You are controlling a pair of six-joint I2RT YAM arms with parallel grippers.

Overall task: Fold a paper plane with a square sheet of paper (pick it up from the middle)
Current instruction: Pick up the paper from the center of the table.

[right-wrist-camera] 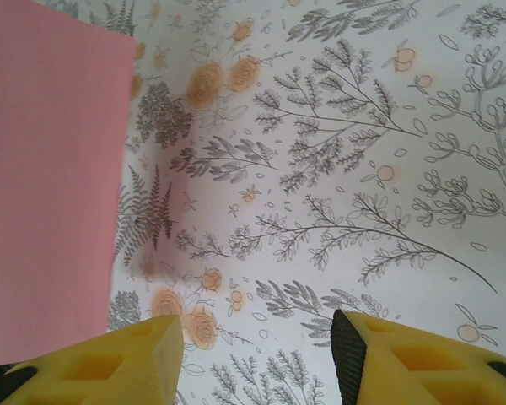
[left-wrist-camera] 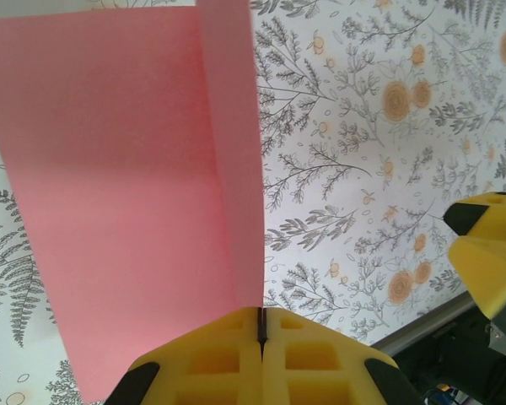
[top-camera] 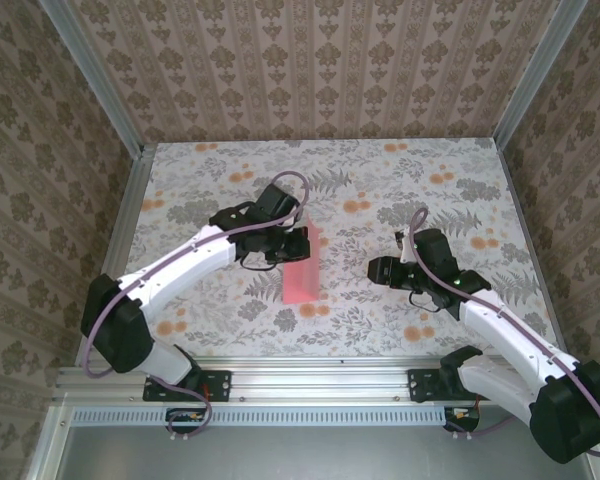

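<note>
Left gripper (left-wrist-camera: 261,325): fingers pressed together, clamped on the square sheet of paper (left-wrist-camera: 126,194) at one edge, beside a fold line. The pink sheet is held up, partly folded, over the middle of the floral table (top-camera: 420,190). Right gripper (right-wrist-camera: 257,337): jaws apart, empty, right of the sheet and clear of it.

white arms (top-camera: 185,262), black joints (top-camera: 117,322), purple cables (top-camera: 292,176), yellow gridded pincer fingers (left-wrist-camera: 215,363).
</note>
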